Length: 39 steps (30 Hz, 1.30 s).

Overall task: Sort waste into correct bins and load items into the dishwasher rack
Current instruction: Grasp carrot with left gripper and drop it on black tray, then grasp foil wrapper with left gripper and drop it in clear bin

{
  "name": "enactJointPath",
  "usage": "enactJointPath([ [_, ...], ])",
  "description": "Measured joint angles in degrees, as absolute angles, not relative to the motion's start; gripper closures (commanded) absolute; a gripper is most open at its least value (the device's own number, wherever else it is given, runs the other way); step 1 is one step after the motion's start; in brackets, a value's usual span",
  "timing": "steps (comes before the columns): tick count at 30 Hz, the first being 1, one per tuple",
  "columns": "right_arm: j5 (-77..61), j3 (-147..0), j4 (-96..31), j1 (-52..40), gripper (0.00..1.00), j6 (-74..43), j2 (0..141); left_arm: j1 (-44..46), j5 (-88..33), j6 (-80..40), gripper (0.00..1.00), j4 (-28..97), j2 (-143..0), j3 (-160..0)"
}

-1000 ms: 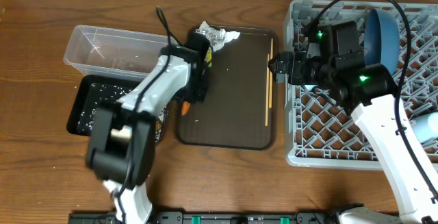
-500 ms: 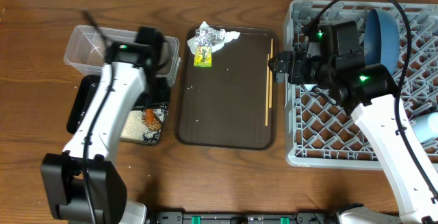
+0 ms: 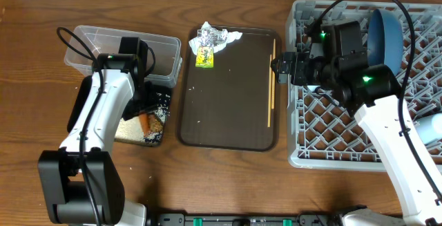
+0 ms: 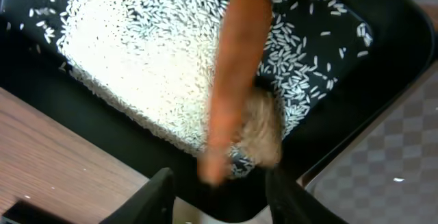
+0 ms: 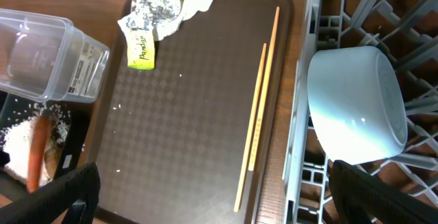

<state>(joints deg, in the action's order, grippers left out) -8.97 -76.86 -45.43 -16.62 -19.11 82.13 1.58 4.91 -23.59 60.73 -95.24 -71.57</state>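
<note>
The orange carrot (image 4: 236, 73) lies in the shallow black tray (image 4: 390, 66), on loose white rice (image 4: 137, 53) and against a brown food lump (image 4: 263, 131). My left gripper (image 4: 217, 177) hovers just above it, open, with nothing between its fingers; overhead it is the left gripper (image 3: 145, 105) above the carrot (image 3: 145, 122). The crumpled wrapper (image 3: 215, 38) with its yellow packet (image 3: 204, 57) sits at the back of the brown serving tray (image 3: 228, 108). Two chopsticks (image 5: 256, 114) lie along that tray's right side. My right gripper (image 5: 226, 203) stands open over the edge of the rack (image 3: 345, 129).
A clear tub (image 3: 97, 43) stands behind the black tray (image 3: 161, 100). The rack holds a blue plate (image 3: 383, 36) standing upright, a white bowl (image 5: 356, 107) and a cup (image 3: 431, 126) at the right edge. A few rice grains dot the serving tray.
My left arm swung from the serving tray to the black tray with the carrot, then its jaws opened and the carrot dropped in. The right arm has not moved.
</note>
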Motion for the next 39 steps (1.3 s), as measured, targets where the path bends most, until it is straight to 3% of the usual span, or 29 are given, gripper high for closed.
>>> enactJointPath([
  [9,-8.97,-76.86,-45.58,-16.62,0.01,-19.11,82.13,1.65,2.76,-22.41,0.55,66.63,-95.24,-78.22],
  [12,-8.97,-76.86,-45.21,-16.62,0.01,-19.11,82.13,2.39,-0.38,-18.85,0.50,64.40,-94.87,-83.74],
  [20,-8.97,-76.86,-44.73,-16.62,0.01,-19.14,82.13,11.79,-5.72,-5.56,0.37,48.88,-92.62,-87.83],
  [25,-8.99,-76.86,-44.56,-16.62,0.01,-20.29,82.13,16.91,-5.87,1.65,0.36,37.82,-95.31,-87.88],
  [31,-8.99,-76.86,-45.08,-16.62,0.01,-20.86,82.13,17.34,-4.60,4.78,0.35,23.05,-105.12,-88.01],
  [39,-8.97,-76.86,-45.63,-16.62,0.01,-21.06,82.13,17.43,-4.12,6.04,0.25,8.05,-120.46,-87.99],
])
